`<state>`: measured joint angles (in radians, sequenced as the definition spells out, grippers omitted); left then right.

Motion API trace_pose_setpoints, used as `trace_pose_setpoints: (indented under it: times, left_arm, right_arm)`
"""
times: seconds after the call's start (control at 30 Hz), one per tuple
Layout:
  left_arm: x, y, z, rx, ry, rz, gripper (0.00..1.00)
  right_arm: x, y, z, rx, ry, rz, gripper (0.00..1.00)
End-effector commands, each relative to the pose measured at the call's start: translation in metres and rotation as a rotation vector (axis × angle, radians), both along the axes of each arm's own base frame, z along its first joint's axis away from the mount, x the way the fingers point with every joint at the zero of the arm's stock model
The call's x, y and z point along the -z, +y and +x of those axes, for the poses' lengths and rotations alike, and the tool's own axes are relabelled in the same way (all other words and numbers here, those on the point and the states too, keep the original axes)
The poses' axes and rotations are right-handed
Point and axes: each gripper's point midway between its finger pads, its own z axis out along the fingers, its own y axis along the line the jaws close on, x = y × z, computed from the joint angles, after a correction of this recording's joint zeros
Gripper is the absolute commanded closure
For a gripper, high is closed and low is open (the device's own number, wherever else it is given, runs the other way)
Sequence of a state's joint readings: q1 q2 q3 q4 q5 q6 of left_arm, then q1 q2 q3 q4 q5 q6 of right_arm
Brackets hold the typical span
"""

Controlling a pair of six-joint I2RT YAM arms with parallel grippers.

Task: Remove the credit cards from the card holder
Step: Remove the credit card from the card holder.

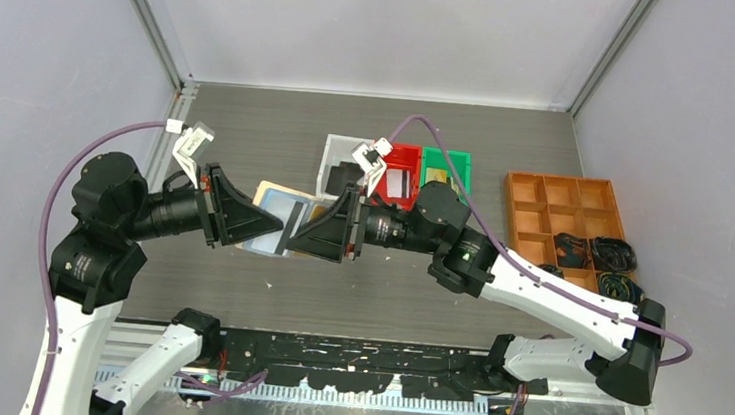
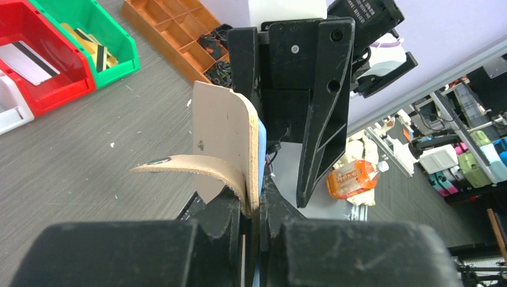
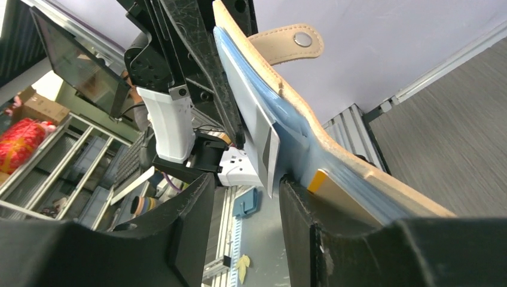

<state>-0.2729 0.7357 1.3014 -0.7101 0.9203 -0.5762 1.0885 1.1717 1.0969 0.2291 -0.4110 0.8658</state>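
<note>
The beige card holder (image 1: 278,205) hangs open above the table between the two arms. My left gripper (image 2: 254,206) is shut on its left edge; the snap tab (image 2: 179,164) curls off to the left. My right gripper (image 3: 245,179) faces it with jaws open. A white-grey credit card (image 3: 266,143) with a dark stripe pokes out of the clear sleeves, its tip in the gap beside the right-hand finger (image 3: 299,203); the other finger stands apart. A gold card corner (image 3: 317,179) shows in a sleeve behind that finger.
Behind the grippers stand a white bin (image 1: 333,154), a red bin (image 1: 410,159) holding a striped card (image 2: 27,63), and a green bin (image 1: 448,164) with cards. An orange compartment tray (image 1: 564,215) with dark cables sits at the right.
</note>
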Motion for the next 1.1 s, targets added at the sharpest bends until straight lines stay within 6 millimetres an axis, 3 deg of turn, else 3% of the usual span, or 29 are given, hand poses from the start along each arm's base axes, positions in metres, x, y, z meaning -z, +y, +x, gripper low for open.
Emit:
trace_pose_setpoints:
  times: [0.0, 0.23, 0.43, 0.63, 0.83, 0.9, 1.07]
  left_arm:
    - [-0.026, -0.003, -0.009, 0.041, -0.057, -0.057, 0.97]
    - [-0.032, -0.006, -0.014, 0.073, -0.026, -0.09, 0.95]
    - [-0.03, -0.007, -0.015, 0.083, -0.004, -0.101, 0.87]
    - [-0.037, -0.009, -0.025, 0.142, 0.004, -0.126, 0.8]
    - [-0.044, -0.01, -0.03, 0.177, 0.016, -0.143, 0.73]
    - [-0.044, -0.01, -0.03, 0.179, 0.021, -0.144, 0.74]
    - [-0.045, -0.01, -0.026, 0.17, 0.016, -0.148, 0.91]
  right_arm:
    - [-0.039, -0.003, -0.004, -0.035, -0.041, 0.136, 0.51]
    - [-0.043, -0.005, -0.002, -0.046, -0.019, 0.19, 0.54]
    - [-0.053, -0.006, -0.006, -0.095, 0.0, 0.268, 0.76]
    - [-0.048, -0.013, -0.005, -0.087, 0.007, 0.283, 0.98]
    - [-0.044, -0.028, -0.005, -0.056, -0.019, 0.287, 0.99]
    - [-0.043, -0.029, -0.006, -0.055, -0.02, 0.284, 0.99]
    - [-0.04, -0.03, -0.008, -0.069, -0.019, 0.278, 0.99]
